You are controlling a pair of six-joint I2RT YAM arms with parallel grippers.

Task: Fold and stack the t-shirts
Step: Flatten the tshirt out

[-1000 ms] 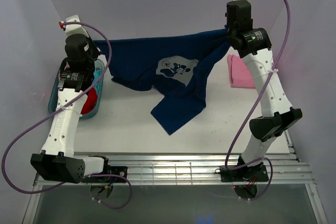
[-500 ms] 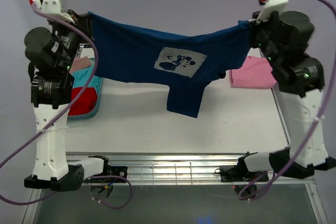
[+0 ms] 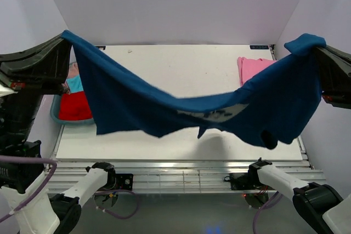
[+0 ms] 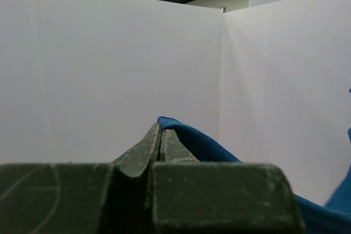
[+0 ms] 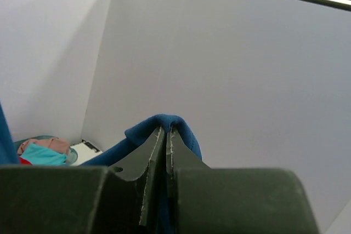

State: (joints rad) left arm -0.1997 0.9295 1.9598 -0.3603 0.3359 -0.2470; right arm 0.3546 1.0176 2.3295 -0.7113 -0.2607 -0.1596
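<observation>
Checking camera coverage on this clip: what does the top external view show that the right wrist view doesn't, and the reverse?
Only top external: the whole navy t-shirt slung between both arms above the table, its pale print, and the pink t-shirt at the far right. Only right wrist: the right jaws pressed shut on a bunched fold of the navy cloth, seen close up. Both: the navy cloth, and the tub at the left holding the teal t-shirt.

navy t-shirt (image 3: 126,97) spanning mid-air — open tabletop (image 3: 181,64) behind, bin (image 3: 57,118) left, pink t-shirt (image 3: 252,68) right
</observation>
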